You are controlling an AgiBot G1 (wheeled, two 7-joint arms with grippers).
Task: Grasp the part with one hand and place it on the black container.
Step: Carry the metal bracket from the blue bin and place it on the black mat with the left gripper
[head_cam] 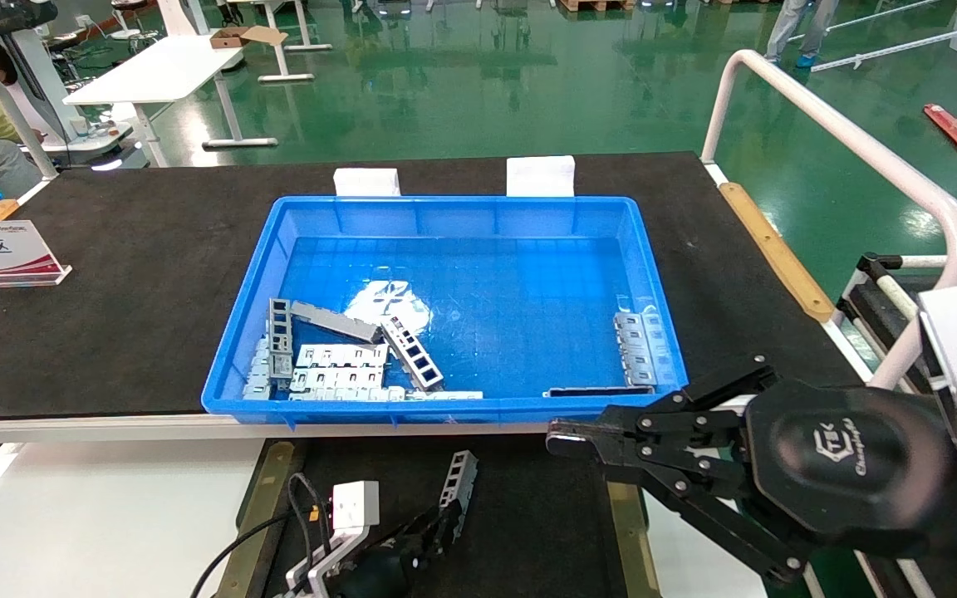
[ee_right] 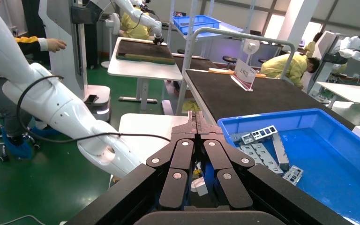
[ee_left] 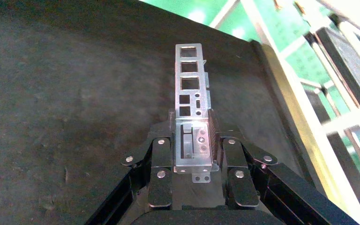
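Left gripper is clamped on the part's near end, long axis sticking straight out over the black container, so it just needs lowering; right gripper, fingers pressed together and empty, hangs beside the blue crate.

Head view: the left claw is cut off by the bottom edge, and its fingers cover the lower end of the part. Left wrist view: the part's gripped end lies between the pads, its underside unseen. The black container runs past the bottom edge. Contact between part and container cannot be determined.
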